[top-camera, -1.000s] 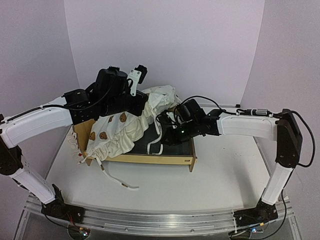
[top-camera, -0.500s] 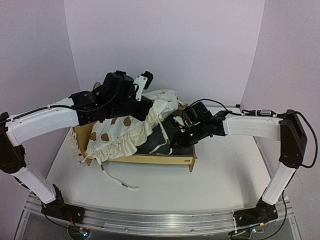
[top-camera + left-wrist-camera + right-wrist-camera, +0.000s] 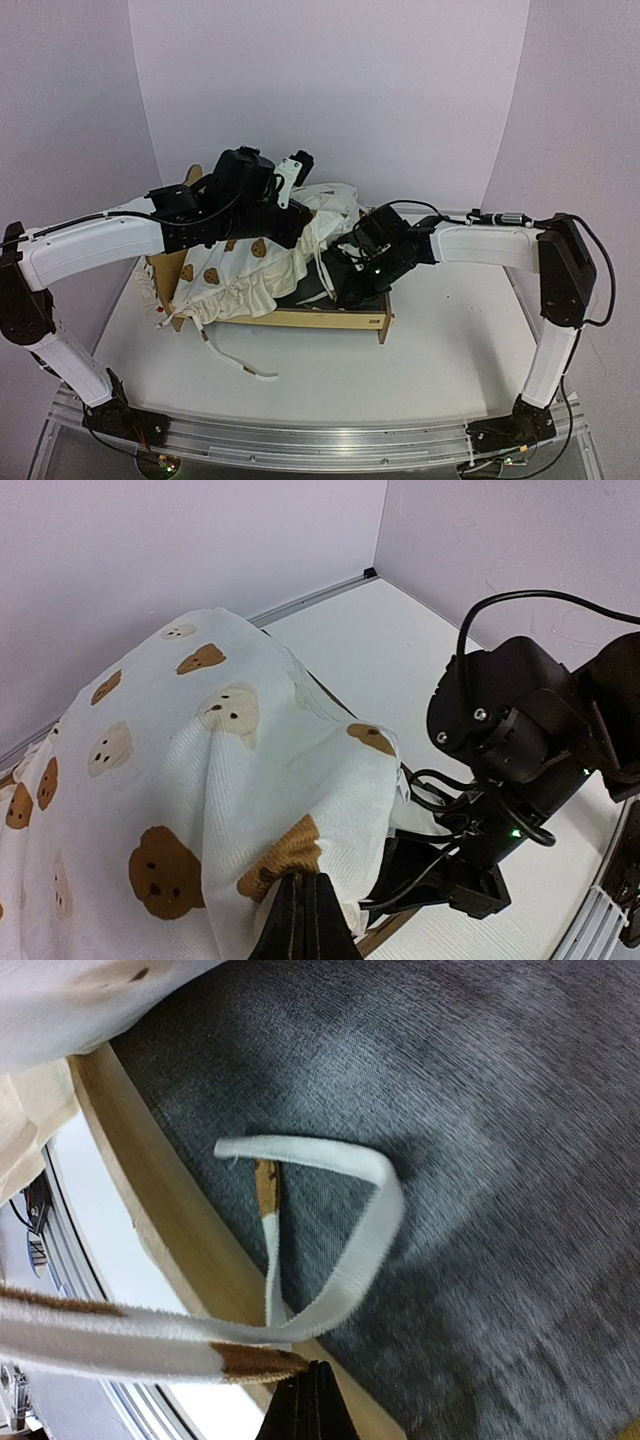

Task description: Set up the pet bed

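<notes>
Pet bed (image 3: 310,319) sitting mid-surface (image 3: 440,340), nearer left and far edges. Left jaws pinching bear-print cushion (image 3: 200,780), fully closed on fabric, holding it bunched above bed. Right jaws clamping tight on white tie (image 3: 385,1220), hovering over grey felt base (image 3: 500,1080) beside wooden rail (image 3: 140,1190).

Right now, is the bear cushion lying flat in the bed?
No, the left gripper holds the cushion bunched up over one end of the pet bed.

Left hand (image 3: 304,912) and right hand (image 3: 309,1400) both seem pinched closed.
</notes>
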